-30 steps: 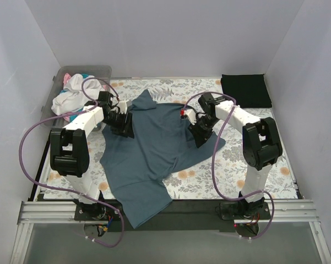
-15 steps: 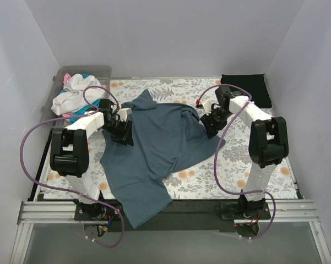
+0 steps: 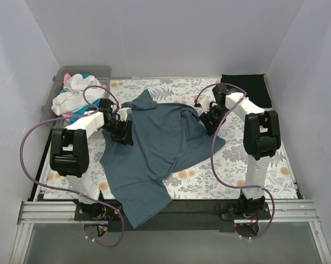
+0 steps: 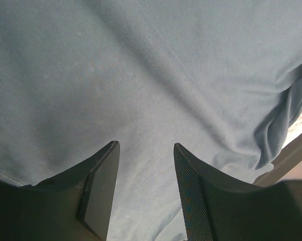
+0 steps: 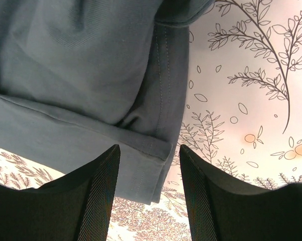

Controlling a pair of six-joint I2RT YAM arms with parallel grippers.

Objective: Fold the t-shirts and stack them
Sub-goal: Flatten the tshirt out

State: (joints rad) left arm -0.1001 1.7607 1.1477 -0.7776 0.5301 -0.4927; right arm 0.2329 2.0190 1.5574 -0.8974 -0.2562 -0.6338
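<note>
A large slate blue-grey t-shirt (image 3: pixel 154 148) lies spread and rumpled over the floral table cloth, its lower part hanging over the near edge. My left gripper (image 3: pixel 123 132) is open just above the shirt's left side; its view shows only blue cloth (image 4: pixel 156 75) between the jaws. My right gripper (image 3: pixel 207 122) is open over the shirt's right sleeve, whose hemmed corner (image 5: pixel 145 155) lies between the jaws. A folded black t-shirt (image 3: pixel 245 90) lies at the back right. White, teal and pink shirts (image 3: pixel 71 99) are heaped in the bin.
A clear plastic bin (image 3: pixel 99 72) stands at the back left. The floral table cloth (image 3: pixel 264 154) covers the table. White walls close in the back and both sides. Purple cables loop from both arms.
My right arm has swung from the shirt's middle right back toward the right sleeve edge. The shirt's right side has settled. My left gripper has barely moved.
</note>
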